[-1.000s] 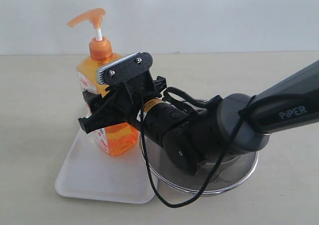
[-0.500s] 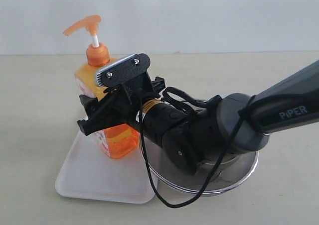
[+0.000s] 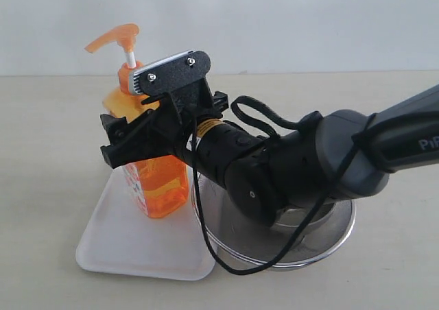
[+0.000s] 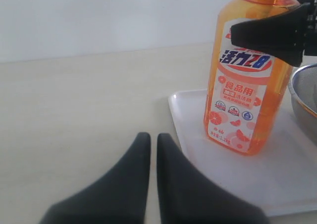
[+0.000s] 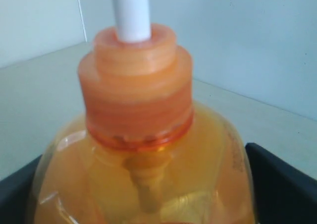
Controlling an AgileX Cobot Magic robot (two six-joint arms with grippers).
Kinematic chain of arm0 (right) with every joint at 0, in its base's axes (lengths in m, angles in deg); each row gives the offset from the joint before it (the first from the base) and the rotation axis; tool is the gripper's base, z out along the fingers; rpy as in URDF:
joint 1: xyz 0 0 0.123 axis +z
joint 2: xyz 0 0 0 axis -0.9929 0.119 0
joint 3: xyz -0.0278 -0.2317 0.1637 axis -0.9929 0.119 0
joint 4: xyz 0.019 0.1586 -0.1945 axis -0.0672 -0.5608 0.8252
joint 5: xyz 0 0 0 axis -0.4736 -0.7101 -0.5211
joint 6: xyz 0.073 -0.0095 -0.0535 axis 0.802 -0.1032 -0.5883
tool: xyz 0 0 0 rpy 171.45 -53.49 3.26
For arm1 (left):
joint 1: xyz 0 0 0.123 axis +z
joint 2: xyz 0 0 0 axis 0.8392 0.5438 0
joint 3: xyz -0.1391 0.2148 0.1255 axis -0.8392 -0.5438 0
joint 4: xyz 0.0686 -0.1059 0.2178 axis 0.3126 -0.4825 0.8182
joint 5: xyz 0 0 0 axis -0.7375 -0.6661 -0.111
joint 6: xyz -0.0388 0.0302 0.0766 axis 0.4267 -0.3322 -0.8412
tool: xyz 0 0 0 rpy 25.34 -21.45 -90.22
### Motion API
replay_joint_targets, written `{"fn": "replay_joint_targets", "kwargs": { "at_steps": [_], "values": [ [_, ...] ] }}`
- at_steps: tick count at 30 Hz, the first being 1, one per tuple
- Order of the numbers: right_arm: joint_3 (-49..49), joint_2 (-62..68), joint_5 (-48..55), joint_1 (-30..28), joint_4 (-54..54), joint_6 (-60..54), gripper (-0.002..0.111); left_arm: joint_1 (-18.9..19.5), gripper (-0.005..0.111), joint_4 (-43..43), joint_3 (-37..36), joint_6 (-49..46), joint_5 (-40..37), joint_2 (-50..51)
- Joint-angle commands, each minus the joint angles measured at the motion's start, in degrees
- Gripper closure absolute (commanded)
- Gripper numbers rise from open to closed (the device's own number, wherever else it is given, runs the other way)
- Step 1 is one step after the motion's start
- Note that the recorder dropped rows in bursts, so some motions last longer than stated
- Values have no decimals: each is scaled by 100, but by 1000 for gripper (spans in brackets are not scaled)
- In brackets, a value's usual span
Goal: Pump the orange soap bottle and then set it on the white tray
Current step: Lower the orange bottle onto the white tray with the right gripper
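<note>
Two left fingers closest in the left wrist view: dark, tapering, drawn together with only a slit between, holding nothing. Just past the tips, bare beige tabletop, smooth and matte, with wide open room on that side.

Next, the white tray: flat, rectangular, glossy plastic, with rounded corners and a low raised rim. On it, upright with base flat, the orange soap bottle, set toward the side nearest the steel bowl. Orange liquid inside, level hard to read through the translucent orange plastic. White-and-orange label with Chinese characters and "28" facing the left wrist camera. Plenty of bare tray floor on the bottle's near side in the exterior view, and on the side away from the bowl.

Steel bowl round and shiny, rim right against the tray's edge; touching or not, impossible to tell. Contents mostly hidden under the right arm, dark grey with a black cable looped around it.

Higher up, the right fingers: black, spread wide, one on each side of the bottle's shoulder just under the collar. Pressing on the plastic or just clear of it, cannot tell. Above the stepped orange collar, a smooth white stem and a curved orange pump head pointing away from the arm.

Farthest back, open tabletop running to a plain pale wall.
</note>
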Motion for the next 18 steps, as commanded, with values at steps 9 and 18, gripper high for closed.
{"fn": "replay_joint_targets", "kwargs": {
  "at_steps": [9,18],
  "values": [
    [-24,-116,479,1,-507,-61,3,12,102,-40,-17,-41,-1,-18],
    [-24,-128,638,1,-497,-61,3,12,102,-40,-17,-41,-1,-18]
  ]
}}
